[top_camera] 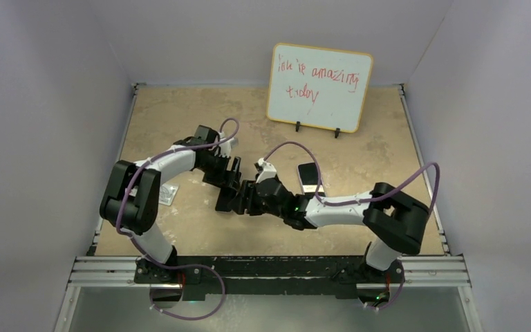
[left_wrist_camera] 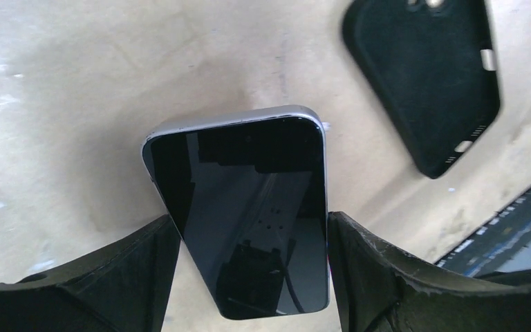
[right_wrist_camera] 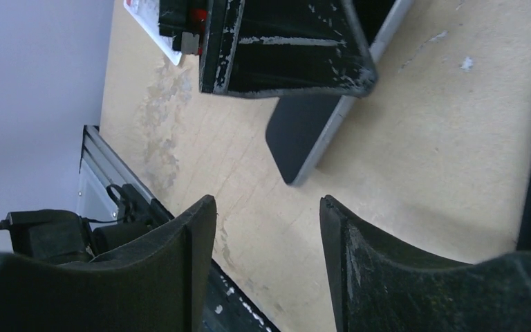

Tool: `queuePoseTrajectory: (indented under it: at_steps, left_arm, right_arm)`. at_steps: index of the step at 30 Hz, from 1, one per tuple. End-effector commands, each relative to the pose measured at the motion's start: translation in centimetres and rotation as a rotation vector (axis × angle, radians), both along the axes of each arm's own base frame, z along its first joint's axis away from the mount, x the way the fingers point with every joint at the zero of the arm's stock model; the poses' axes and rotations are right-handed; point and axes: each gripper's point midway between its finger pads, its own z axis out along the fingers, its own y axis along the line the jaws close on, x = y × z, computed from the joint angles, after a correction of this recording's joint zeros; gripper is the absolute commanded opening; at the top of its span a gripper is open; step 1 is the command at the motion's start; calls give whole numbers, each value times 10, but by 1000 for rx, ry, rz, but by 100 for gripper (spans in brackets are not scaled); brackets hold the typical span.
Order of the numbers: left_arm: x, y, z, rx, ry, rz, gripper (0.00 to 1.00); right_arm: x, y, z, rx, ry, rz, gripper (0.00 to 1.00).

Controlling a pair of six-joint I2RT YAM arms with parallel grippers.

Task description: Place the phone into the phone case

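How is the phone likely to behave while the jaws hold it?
The phone looks stiff, so it should not bend. Its glossy screen and smooth rim probably make it slippery; the left gripper presses only its narrow sides, so it may twist. The glass is likely fragile if dropped.

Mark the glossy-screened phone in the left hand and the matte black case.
glossy-screened light-edged phone (left_wrist_camera: 245, 214): left wrist view, screen middle.
matte black rectangular phone case (left_wrist_camera: 422, 79): left wrist view, middle of its face.
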Motion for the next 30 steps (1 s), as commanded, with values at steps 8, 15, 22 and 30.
queuePoseTrajectory:
  at_steps: [8, 15, 22, 30]
  left_arm:
    - [-26, -17, -18, -123, 103, 42, 35]
    - [-28, -16, -19, -123, 109, 49, 35]
    - [-28, -11, -23, -95, 115, 60, 35]
    - [-30, -13, -19, -119, 109, 66, 34]
  right_arm:
    - [26, 19, 2, -10, -33, -144, 47]
    - [33, 14, -10, -71, -33, -184, 43]
    - [32, 8, -14, -117, -42, -216, 43]
    - [30, 17, -27, -122, -18, -202, 39]
